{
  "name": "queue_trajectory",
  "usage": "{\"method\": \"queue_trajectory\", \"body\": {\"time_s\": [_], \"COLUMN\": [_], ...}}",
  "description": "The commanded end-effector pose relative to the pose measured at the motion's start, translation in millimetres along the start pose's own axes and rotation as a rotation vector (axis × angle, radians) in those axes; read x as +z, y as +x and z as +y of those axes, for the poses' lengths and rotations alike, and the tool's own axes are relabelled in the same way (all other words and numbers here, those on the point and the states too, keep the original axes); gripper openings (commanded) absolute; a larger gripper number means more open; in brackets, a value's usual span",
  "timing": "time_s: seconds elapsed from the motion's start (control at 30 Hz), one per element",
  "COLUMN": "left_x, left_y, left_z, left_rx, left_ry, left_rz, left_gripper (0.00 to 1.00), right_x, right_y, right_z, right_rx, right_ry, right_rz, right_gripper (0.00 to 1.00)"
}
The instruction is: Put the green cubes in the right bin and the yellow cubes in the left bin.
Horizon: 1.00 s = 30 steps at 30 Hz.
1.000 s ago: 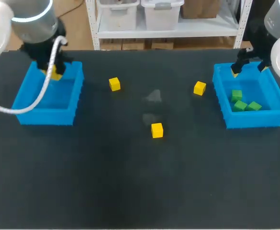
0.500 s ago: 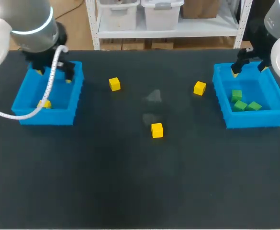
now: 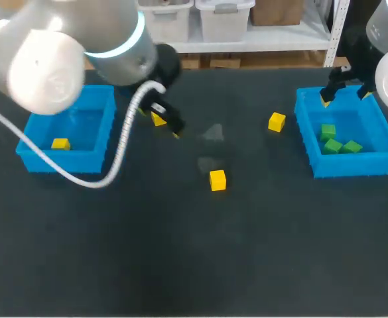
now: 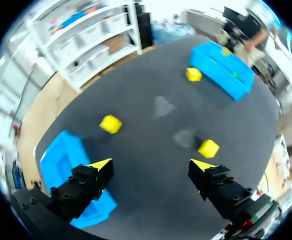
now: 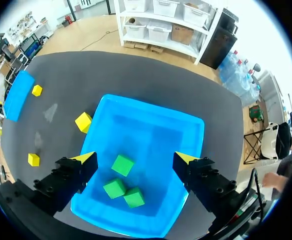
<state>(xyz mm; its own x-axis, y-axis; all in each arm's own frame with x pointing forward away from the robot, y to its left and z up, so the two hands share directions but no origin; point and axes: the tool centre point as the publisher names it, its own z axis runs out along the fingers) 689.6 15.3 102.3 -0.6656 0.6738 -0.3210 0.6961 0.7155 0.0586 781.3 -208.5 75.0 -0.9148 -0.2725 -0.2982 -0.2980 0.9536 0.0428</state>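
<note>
Left gripper (image 3: 168, 124) hangs released, fingers spread wide with nothing between them, over the table (image 3: 180, 258) a little to the right of the left bin (image 3: 61, 161). From overhead it partly covers the nearest yellow cube (image 3: 157, 119). Through my left wrist camera, that cube lies on the dark mat ahead of the fingers and clear of both yellow tips. The binned yellow cube (image 3: 60, 144) rests inside the left bin, toward its front left corner. The middle yellow cube (image 3: 217, 179) sits alone near the centre of the table. The far yellow cube (image 3: 277, 121) lies just beside the right bin (image 3: 346, 165), outside its left wall.

Right gripper (image 3: 345, 97) is likewise released and empty, and it hovers above the back part of the right bin. Through my right wrist camera I count three green cubes (image 5: 122, 164) on the bin floor. One lies below the gap between the fingers, and the other two sit close together a little nearer the camera. Overhead, all three lie in the front half of that bin.
</note>
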Motion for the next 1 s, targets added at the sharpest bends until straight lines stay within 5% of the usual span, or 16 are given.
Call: {"method": "queue_trajectory", "body": {"time_s": [0.03, 0.27, 0.7, 1.0], "left_x": [25, 44, 25, 42], "left_y": [-14.2, -13.3, 1.7, 10.0], "left_z": [-19.7, -37.8, -80.9, -97.3], "left_rx": [0.103, 0.175, 0.305, 0.337], "left_ry": [0.037, 0.047, 0.133, 0.083], "left_rz": [0.065, 0.117, 0.123, 0.169], "left_gripper": [1.0, 1.0, 1.0, 1.0], "right_x": [-2, -2, -2, -2], "right_y": [3, 3, 3, 3], "right_z": [1, 1, 1, 1], "right_rx": [0.002, 0.002, 0.002, 0.002], "right_ry": [0.006, 0.006, 0.006, 0.006], "right_rz": [-0.007, -0.007, -0.007, -0.007], "right_gripper": [1.0, 1.0, 1.0, 1.0]}}
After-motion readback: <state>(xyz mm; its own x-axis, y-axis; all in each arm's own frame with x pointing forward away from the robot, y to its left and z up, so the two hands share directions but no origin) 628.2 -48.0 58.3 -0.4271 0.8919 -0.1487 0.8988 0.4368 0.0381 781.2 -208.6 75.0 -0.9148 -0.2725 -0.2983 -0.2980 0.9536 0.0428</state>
